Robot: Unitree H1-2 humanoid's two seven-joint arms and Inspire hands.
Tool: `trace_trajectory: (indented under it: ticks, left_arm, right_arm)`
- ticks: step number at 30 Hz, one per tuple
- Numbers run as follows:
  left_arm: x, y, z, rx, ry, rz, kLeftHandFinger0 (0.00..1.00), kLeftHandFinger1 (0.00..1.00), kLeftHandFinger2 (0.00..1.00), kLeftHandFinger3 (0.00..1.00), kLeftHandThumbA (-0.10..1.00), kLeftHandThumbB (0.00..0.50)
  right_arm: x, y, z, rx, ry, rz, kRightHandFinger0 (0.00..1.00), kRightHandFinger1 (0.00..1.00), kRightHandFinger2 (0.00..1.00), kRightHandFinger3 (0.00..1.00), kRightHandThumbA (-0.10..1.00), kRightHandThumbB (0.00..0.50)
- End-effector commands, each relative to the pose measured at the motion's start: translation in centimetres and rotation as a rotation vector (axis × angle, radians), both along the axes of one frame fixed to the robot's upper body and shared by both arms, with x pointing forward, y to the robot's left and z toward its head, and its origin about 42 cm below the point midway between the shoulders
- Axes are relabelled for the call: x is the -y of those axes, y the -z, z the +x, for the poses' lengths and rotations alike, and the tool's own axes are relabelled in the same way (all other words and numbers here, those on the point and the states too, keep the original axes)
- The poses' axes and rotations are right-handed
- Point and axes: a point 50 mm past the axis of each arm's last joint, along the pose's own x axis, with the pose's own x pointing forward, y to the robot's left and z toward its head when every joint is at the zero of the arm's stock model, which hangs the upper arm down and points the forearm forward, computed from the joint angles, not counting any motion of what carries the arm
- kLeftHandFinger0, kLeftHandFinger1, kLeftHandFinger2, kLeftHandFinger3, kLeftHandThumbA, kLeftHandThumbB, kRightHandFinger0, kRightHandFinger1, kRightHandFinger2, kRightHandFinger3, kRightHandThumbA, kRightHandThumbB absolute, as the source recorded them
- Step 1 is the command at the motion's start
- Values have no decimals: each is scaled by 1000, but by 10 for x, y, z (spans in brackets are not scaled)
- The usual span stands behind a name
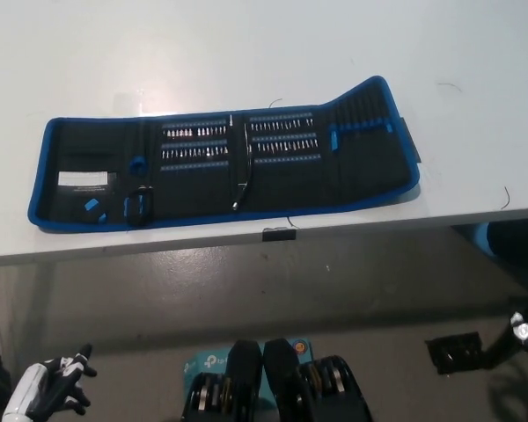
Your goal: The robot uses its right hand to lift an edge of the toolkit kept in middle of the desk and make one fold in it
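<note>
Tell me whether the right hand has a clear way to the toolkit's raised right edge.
Probably yes. The toolkit lies open, its right flap already tilted up with bare desk beside it. The right hand hangs low below the desk edge, so it must rise first.

Single head view, steeply downward

The camera looks from above the desk's [246,53] near edge, taking in floor below; no second view.

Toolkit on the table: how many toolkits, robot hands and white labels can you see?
Toolkit: 1
Robot hands: 2, the left hand and the right hand, both low below the desk
White label: 1
Total: 4
</note>
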Motion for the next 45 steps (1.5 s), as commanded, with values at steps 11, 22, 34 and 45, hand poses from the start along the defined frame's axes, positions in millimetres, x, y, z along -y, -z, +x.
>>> trace_trajectory:
  ticks: [11,22,34,45]
  left_arm:
    - [-6,-12,6,24,17,12,360,315,224,373,682,204]
    - [-5,-10,4,12,4,15,366,337,242,385,677,204]
    - [-2,-12,8,31,7,-10,360,317,228,371,679,218]
    - [0,-12,10,27,7,-8,350,318,256,393,686,212]
  right_arm:
    - [-40,-149,14,288,-314,-66,293,407,553,765,587,252]
    - [-50,-193,70,399,-232,93,534,510,563,852,652,182]
    - [-88,-146,136,223,-30,405,1000,1000,1000,1000,747,238]
    - [-120,-110,154,86,-22,449,1000,1000,1000,1000,942,270]
